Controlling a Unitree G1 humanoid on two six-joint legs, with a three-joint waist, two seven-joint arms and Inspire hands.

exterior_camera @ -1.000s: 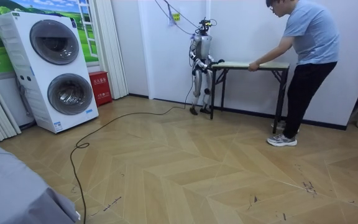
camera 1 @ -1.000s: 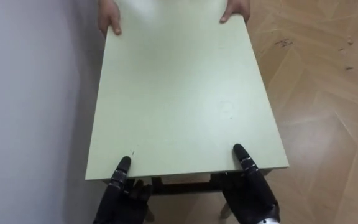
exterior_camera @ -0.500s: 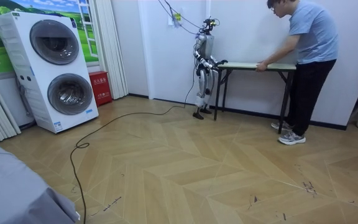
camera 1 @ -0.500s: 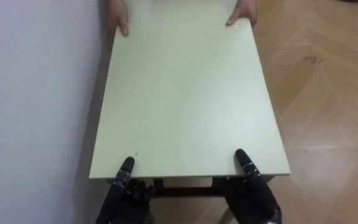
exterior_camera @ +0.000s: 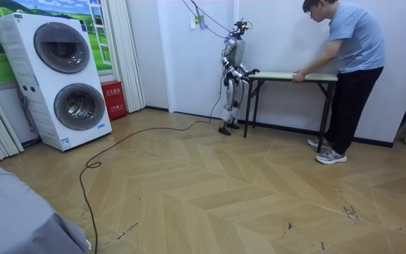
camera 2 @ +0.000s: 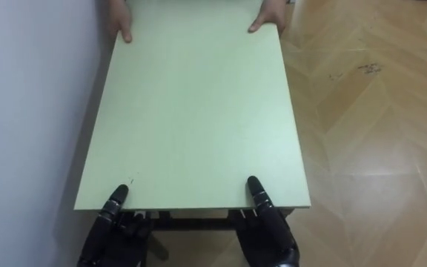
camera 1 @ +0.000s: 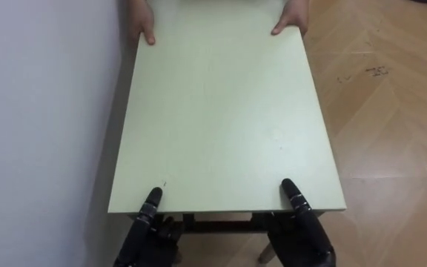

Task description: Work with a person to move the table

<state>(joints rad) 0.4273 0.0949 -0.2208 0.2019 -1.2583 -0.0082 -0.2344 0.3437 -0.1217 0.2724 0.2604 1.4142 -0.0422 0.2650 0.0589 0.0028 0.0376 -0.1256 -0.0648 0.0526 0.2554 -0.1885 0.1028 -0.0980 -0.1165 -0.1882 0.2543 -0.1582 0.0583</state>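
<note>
Two hands clamp the worktop point(camera 1: 221, 119) at its near edge; my left hand point(camera 1: 148, 231) and right hand point(camera 1: 304, 231) pinch it, thumbs above, fingers beneath; a person's hands point(camera 1: 290, 22) hold the far edge.

overall: soft, even indoor light, bright enough throughout, no hard-edged shadows.
counter point(camera 1: 221, 111): matte pale top, evenly lit, no glare.
wall point(camera 1: 43, 111): on my left, flat grey, dimmer than the counter top, with a dark strip of shade along the gap beside it.
floor point(camera 1: 391, 111): warm, well lit, faint sheen.
my hands: left hand point(camera 1: 148, 230) and right hand point(camera 1: 302, 230) are black shapes in the shade under the near edge.
room view: bright, uniform, with a weak shadow under the counter.
</note>
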